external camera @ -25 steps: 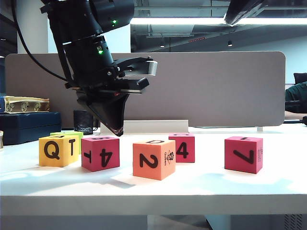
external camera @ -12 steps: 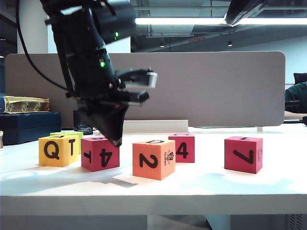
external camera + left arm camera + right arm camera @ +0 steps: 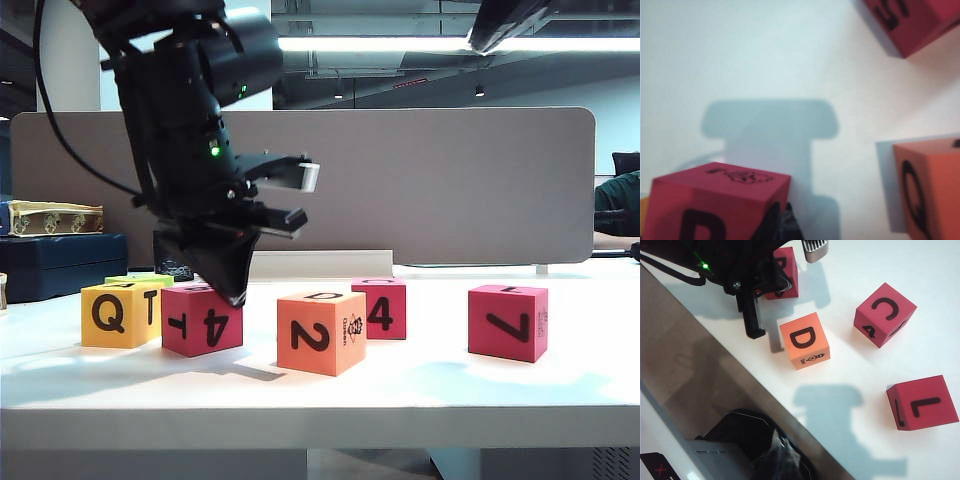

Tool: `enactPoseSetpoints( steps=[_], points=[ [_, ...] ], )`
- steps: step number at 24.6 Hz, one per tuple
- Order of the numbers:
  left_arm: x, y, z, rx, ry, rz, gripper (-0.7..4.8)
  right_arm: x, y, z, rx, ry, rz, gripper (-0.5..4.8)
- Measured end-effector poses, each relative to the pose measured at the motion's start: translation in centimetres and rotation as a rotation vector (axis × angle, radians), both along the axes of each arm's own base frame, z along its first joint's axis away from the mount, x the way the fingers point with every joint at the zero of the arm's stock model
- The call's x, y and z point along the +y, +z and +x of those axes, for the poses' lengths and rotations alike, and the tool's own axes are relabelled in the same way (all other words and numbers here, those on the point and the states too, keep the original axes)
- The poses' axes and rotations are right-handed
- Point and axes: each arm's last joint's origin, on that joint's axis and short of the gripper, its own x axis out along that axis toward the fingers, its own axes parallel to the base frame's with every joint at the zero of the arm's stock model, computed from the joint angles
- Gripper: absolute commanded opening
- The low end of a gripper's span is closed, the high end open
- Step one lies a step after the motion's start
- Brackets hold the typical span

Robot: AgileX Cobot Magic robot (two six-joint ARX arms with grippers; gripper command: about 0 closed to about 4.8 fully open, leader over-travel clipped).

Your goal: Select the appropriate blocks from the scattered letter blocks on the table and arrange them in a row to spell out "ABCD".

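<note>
Just under left hand [image 3: 236, 296]: pink-red cube [image 3: 203, 318]

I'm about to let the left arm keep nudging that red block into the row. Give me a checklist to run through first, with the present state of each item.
1. Left end effector shut, tip at the red block marked 4: ok.
2. That block beside the yellow block: ok; touching, cannot tell.
3. Orange block shows D on top, C block apart from it: row not ok yet.
4. Right end effector back from the blocks: ok.
5. Red block's top letter: cannot tell.
</note>
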Motion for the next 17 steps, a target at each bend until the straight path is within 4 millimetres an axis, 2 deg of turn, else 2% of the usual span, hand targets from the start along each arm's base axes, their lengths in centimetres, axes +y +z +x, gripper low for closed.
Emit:
enactPoseSetpoints(
  steps=[4,8,17],
  points=[
    [-0.01,-0.54,0.47,-0.013,0.017,0.008,-0.06,0.0,0.0,0.0,0.0,0.0,0.0,-0.02],
    [-0.12,-0.22,0.97,-0.085,0.068,0.0,-0.06,-0.02,-0.02,-0.01,0.002,-0.001,-0.002,-0.02],
    [-0.01,-0.19,1.02,-0.108,0.099,0.027,-0.06,-0.02,-0.03,-0.01,0.002,-0.001,-0.003,-0.02]
  ],
)
